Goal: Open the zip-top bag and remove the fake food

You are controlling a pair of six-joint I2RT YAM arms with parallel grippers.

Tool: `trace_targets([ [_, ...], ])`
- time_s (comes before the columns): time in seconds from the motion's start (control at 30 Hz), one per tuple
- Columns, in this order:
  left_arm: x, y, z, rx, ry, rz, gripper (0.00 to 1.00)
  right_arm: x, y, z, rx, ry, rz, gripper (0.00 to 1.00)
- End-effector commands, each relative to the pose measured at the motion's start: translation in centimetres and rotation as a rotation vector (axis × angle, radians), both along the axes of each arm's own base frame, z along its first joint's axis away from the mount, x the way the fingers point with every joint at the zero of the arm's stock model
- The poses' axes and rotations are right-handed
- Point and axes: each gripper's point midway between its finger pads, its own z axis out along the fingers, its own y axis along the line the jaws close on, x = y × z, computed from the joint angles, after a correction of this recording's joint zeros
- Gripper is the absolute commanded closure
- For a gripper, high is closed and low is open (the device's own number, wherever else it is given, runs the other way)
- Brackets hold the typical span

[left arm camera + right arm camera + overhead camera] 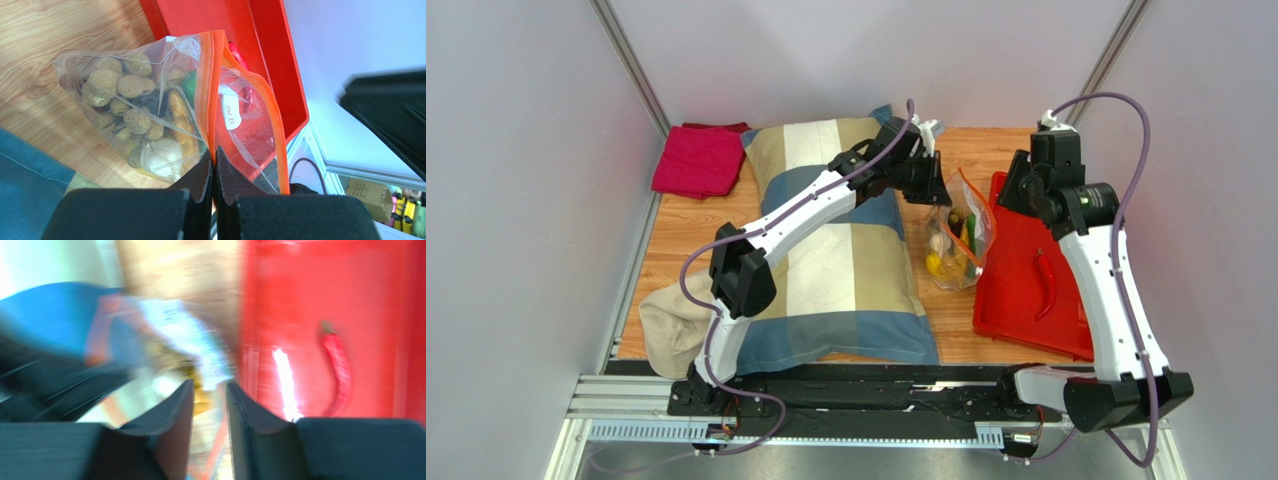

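White walls stand round a wooden worktop [696, 225]. A big striped pillow [846, 270] lies on the left side of it, and a red tray [1016, 300] lies on the right. The zip-top bag [956, 240] sits between the pillow and the tray, just beside the tray's edge.

The left hand [215, 155] is pinched tight on the bag's orange zip strip [212, 85]. The two sides of the strip are pulled apart, so the mouth of the bag gapes. A small white label [231, 110] shows near the strip. The fake food [130, 100] is inside the bag: bumpy brown bits, a pale round piece and something green.

The right hand [209, 390] hangs over the far end of the tray, near the bag but apart from it. Its fingers have a narrow gap between them and hold nothing, though its picture is blurry. A red toy chili [1046, 280] lies in the tray. A red cloth [698, 160] sits in the far left corner.
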Motion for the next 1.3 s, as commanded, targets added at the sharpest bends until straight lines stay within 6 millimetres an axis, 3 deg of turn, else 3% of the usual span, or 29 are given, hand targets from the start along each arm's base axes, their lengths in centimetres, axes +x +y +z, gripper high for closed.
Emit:
trace_targets([
  [0.0,-0.6,-0.6,4.4,-0.089,-0.06,-0.02,1.0,0.7,6.0,-0.6,0.175,0.018,0.202,0.68],
  [0.13,-0.6,-0.5,4.6,-0.089,-0.064,-0.02,1.0,0.6,8.3,-4.6,0.247,0.133,0.254,0.74],
  [0.4,-1.0,-0.5,4.2,-0.078,-0.056,-0.028,1.0,1.6,9.9,-8.1,0.305,0.196,0.284,0.73],
  [0.5,-1.0,-0.6,4.1,-0.081,-0.056,-0.03,1.0,1.6,10.3,-10.0,0.32,0.236,0.289,0.69],
  [0.63,-1.0,-0.7,4.2,-0.082,-0.057,-0.03,1.0,1.3,10.8,-11.9,0.347,0.28,0.296,0.52],
  [0.8,-1.0,-0.8,4.0,-0.079,-0.057,-0.033,1.0,0.2,10.8,-13.5,0.36,0.327,0.293,0.42],
  [0.9,-1.0,-0.8,3.8,-0.076,-0.053,-0.034,1.0,-0.2,11.1,-14.5,0.381,0.354,0.291,0.41],
  [1.13,-1.1,-0.8,3.7,-0.074,-0.055,-0.039,1.0,0.1,11.6,-16.5,0.408,0.377,0.284,0.48],
  [1.27,-1.1,-0.6,3.6,-0.067,-0.059,-0.042,1.0,0.3,11.7,-15.5,0.409,0.371,0.292,0.67],
])
